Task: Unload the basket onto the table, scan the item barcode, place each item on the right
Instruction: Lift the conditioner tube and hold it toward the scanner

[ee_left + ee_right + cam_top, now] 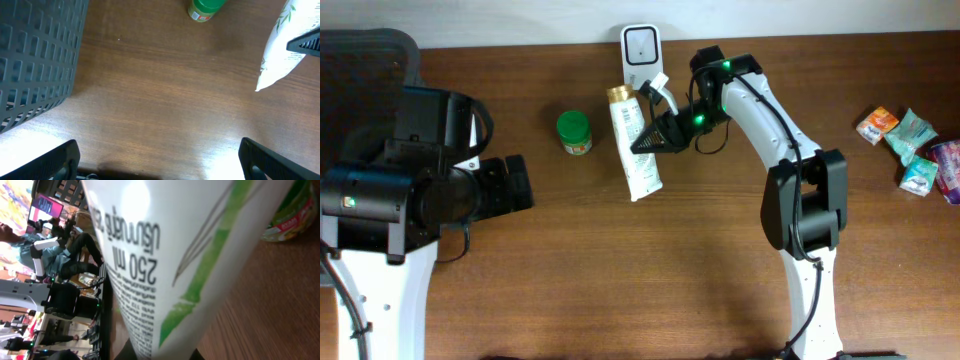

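The item is a white tube [643, 182] with a gold cap [619, 94] and green leaf print. My right gripper [640, 144] is shut on its middle and holds it just below the white barcode scanner [640, 45] at the table's back edge, cap end toward the scanner. In the right wrist view the tube [165, 255] fills the frame with printed text facing the camera, and the right gripper [159, 356] barely shows beneath it. No barcode is visible. My left gripper [525, 182] is open and empty over bare wood [159, 150], well left of the tube [280, 55].
A green-lidded jar [574, 132] stands just left of the tube and also shows in both wrist views [204, 9] [292, 215]. A black mesh basket [35, 55] sits at the far left. Several snack packets [910, 150] lie at the right edge.
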Robot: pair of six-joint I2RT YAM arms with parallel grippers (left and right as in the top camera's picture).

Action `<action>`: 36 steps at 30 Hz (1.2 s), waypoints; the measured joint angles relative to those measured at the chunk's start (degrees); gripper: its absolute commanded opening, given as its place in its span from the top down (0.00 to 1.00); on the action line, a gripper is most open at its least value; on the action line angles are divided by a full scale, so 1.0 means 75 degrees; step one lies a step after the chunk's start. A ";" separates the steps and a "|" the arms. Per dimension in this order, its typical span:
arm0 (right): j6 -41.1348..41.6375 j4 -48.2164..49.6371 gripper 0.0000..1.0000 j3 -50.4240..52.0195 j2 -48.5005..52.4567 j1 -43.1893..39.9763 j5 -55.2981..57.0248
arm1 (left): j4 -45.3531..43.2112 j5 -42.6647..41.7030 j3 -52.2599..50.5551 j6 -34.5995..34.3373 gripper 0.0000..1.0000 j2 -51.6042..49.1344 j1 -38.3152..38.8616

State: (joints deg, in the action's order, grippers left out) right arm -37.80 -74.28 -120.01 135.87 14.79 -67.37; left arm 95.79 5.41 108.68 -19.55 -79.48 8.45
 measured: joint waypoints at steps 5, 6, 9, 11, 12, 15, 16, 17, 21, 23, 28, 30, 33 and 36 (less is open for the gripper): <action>0.0085 0.0003 0.95 0.0000 0.0000 -0.0052 -0.0003 | 0.0000 0.0000 0.0000 0.0000 0.01 0.0000 0.0000; 0.0096 0.0003 0.96 0.0000 0.0000 -0.0052 -0.0003 | 0.0000 0.0000 0.0000 0.0000 0.01 0.0000 0.0000; 0.0452 0.0265 0.96 0.0000 0.0000 -0.0076 -0.0026 | 0.0000 0.0000 0.0000 0.0000 0.01 0.0000 0.0000; 0.0801 0.0469 0.96 0.0000 0.0000 -0.0096 -0.0023 | 0.0000 0.0000 0.0000 0.0000 0.01 0.0000 0.0000; 0.0950 0.0495 0.96 0.0000 0.0000 -0.0117 -0.0023 | 0.0000 0.0000 0.0000 0.0000 0.01 0.0000 0.0000; 0.1311 0.0495 0.96 0.0000 0.0000 -0.0262 -0.0003 | 0.0000 0.0000 0.0000 -0.0003 0.01 0.0000 0.0000; 0.1419 0.0495 0.96 0.0000 0.0000 -0.0312 0.0023 | 0.0000 0.0000 0.0000 0.0000 0.01 0.0000 0.0000; 0.1451 0.0495 0.96 0.0000 0.0000 -0.0335 0.0058 | 0.0000 0.0000 0.0000 0.0000 0.01 0.0000 0.0000; 0.1582 0.0495 0.96 0.0000 0.0000 -0.0385 0.0117 | 0.0000 0.0000 0.0000 0.0000 0.01 0.0000 0.0000; 0.1620 0.0495 0.96 0.0000 0.0000 -0.0382 0.0146 | 0.0000 -0.0003 0.0000 0.0000 0.01 0.0000 0.0000; 0.1641 0.0495 0.96 0.0000 0.0000 -0.0382 0.0210 | 0.0000 0.0000 0.0000 0.0000 0.01 0.0000 0.0000; 0.1641 0.0495 0.96 0.0000 0.0000 -0.0382 0.0210 | 0.0000 0.0000 0.0000 0.0000 0.01 0.0000 0.0000; 0.1641 0.0495 0.96 0.0000 0.0000 -0.0382 0.0210 | 0.0000 0.0000 0.0000 0.0000 0.01 0.0000 0.0000; 0.1647 0.0495 0.96 0.0000 0.0000 -0.0382 0.0210 | 0.0000 0.0000 0.0000 0.0000 0.01 0.0000 0.0000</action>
State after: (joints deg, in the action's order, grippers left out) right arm -25.45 -70.57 -120.01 135.87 11.92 -65.80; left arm 95.79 5.41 108.68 -19.55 -79.48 8.45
